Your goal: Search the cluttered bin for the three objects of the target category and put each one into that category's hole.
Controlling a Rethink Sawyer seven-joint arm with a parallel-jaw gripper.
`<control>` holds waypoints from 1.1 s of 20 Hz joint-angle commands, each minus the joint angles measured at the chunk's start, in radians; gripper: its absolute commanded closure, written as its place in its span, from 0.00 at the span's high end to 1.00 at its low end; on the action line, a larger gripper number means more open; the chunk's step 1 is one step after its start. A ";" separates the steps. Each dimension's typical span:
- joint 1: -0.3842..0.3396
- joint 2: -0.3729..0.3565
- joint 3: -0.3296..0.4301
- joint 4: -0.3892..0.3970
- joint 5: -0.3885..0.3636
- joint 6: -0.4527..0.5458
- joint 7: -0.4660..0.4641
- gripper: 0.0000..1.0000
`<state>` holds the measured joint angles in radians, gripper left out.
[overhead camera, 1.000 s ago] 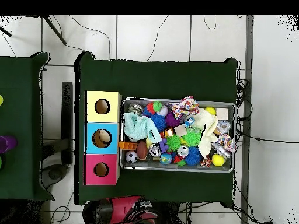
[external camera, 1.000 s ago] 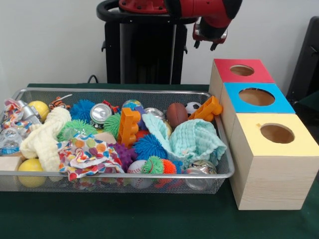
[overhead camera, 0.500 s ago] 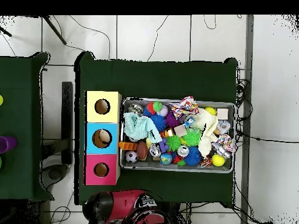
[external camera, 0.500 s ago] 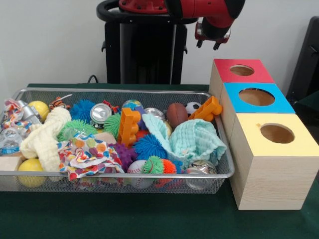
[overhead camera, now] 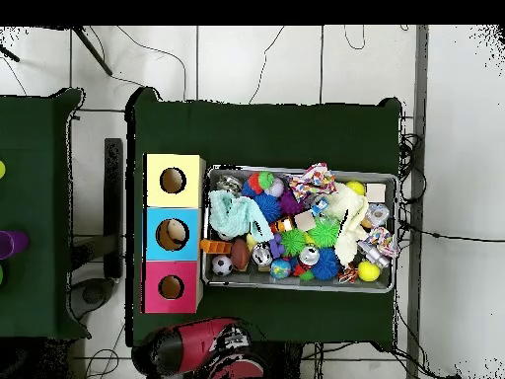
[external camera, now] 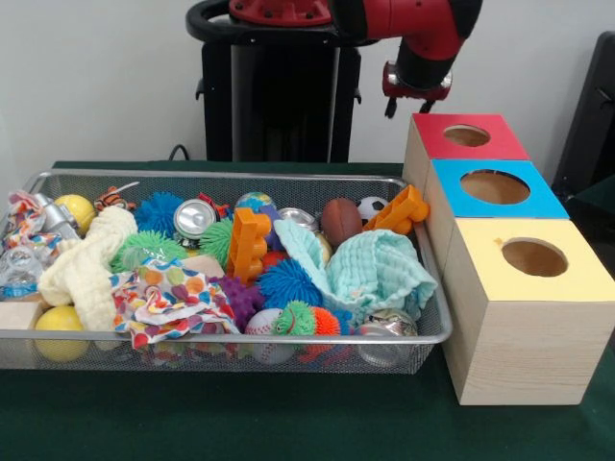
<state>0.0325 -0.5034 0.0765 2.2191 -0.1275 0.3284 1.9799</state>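
My gripper (external camera: 408,99) hangs high behind the bin's far right corner, just behind the red box (external camera: 468,137). It is open and holds nothing. The wire mesh bin (external camera: 231,336) is packed with toys: a brown football (external camera: 340,220), a small soccer ball (external camera: 371,206), a baseball (external camera: 261,322), spiky balls (external camera: 286,282), orange bricks (external camera: 247,244), metal cans (external camera: 193,218) and cloths (external camera: 378,269). Three wooden boxes stand in a row beside the bin, each with a round hole: red, blue (external camera: 494,187) and yellow (external camera: 531,257). In the overhead view the red arm (overhead camera: 197,350) sits below the red box (overhead camera: 171,287).
A yellow cloth (external camera: 86,264) and a patterned cloth (external camera: 168,298) cover part of the bin's left half. Yellow balls (external camera: 60,320) lie at its left end. A second green table (overhead camera: 35,212) stands at the overhead view's left edge. Cables run over the floor around the table.
The gripper has swung right and slightly down, toward the red box. Nothing in the bin has moved.
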 commanded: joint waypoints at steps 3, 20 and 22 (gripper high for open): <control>0.072 0.000 -0.082 -0.157 -0.054 -0.420 0.167 1.00; -0.032 -0.129 0.000 -0.025 0.055 -0.252 0.146 1.00; -0.045 -0.174 0.014 0.000 0.078 -0.161 0.152 1.00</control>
<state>0.0538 -0.5711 0.0075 2.2198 -0.1429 -0.0202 1.9799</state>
